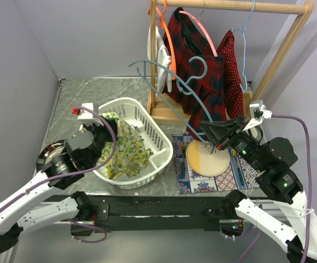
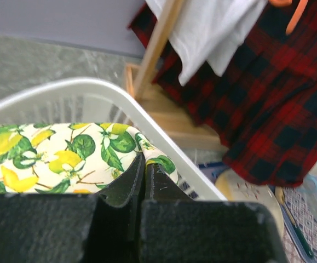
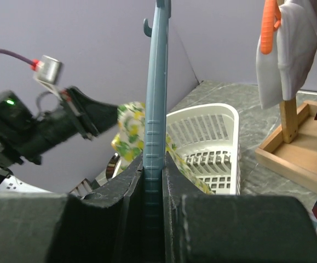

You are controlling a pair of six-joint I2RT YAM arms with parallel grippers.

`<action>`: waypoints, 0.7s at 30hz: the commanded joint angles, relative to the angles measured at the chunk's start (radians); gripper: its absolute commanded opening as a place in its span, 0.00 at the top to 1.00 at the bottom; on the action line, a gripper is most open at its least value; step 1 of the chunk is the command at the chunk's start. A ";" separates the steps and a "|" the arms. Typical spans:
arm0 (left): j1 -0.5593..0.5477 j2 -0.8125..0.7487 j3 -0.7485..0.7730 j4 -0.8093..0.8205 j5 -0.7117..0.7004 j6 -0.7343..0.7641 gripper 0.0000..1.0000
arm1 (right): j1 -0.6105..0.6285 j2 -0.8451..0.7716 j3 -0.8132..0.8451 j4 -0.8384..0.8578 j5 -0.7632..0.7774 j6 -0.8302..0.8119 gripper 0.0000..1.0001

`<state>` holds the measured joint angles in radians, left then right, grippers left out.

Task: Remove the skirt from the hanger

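The skirt (image 1: 215, 90), a pleated tartan cloth in red and dark navy, hangs from the thin salmon-pink plastic hanger (image 1: 205, 30), whose hook sits over the round dowel of the wooden rack (image 1: 240, 6) at the back right of the bench (image 1: 87, 93). Its folds drop down to the rack's flat wooden foot. Beside it on the same dowel hang a white garment (image 1: 159, 46) on an orange hanger (image 1: 169, 44) and a red garment with small white dots (image 1: 232, 66) on a wiry light-blue hanger (image 1: 245, 49).

The right pincer (image 1: 215, 137) is clamped on a slate-blue hanger (image 1: 163, 74). The ribbed plastic bar stands upright between the black fingers (image 3: 125, 186) in the wrist view, and its long curved arm reaches out across the front of the skirt. Below this pincer a round cream disc (image 1: 207, 159) lies on a patterned tile mat (image 1: 202, 183).

The left pincer (image 1: 101, 134) is closed, its two matte black fingers (image 2: 163, 181) pressed flat together. It sits above the left rim of a white slatted plastic basket (image 1: 147, 118), which holds a crumpled lemon-print cloth (image 1: 128, 150). The bench top is grey, mottled like stone.
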<state>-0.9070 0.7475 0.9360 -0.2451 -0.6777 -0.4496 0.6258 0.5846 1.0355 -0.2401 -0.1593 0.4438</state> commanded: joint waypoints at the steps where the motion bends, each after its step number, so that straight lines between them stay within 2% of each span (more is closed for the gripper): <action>1: 0.019 -0.016 -0.092 0.064 0.119 -0.135 0.99 | -0.005 -0.005 0.057 0.050 -0.014 -0.020 1.00; 3: 0.020 -0.014 -0.135 0.018 0.100 -0.233 0.96 | -0.005 0.006 0.060 0.056 -0.010 -0.030 1.00; 5: 0.026 -0.019 -0.178 0.018 0.140 -0.271 0.86 | -0.005 0.018 0.087 0.048 0.000 -0.036 1.00; 6: 0.029 -0.020 -0.204 0.033 0.180 -0.264 0.60 | -0.003 0.033 0.101 0.045 0.000 -0.037 1.00; 7: 0.033 -0.019 -0.203 0.033 0.247 -0.255 0.44 | -0.005 0.041 0.127 0.050 -0.003 -0.036 1.00; 9: 0.033 -0.007 -0.137 -0.011 0.259 -0.241 0.19 | -0.003 0.061 0.150 0.070 -0.012 -0.037 1.00; 12: 0.031 0.016 -0.010 -0.106 0.187 -0.200 0.03 | -0.003 0.095 0.199 0.102 0.027 -0.062 1.00; 16: 0.031 0.030 0.082 -0.091 0.109 -0.017 0.01 | -0.005 0.141 0.310 0.067 0.157 -0.128 1.00; 21: 0.033 0.067 0.153 -0.002 -0.005 0.165 0.01 | -0.005 0.175 0.389 0.035 0.417 -0.260 1.00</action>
<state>-0.8791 0.7868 1.0340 -0.3264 -0.5762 -0.4801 0.6258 0.7406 1.3506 -0.2310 0.0174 0.3130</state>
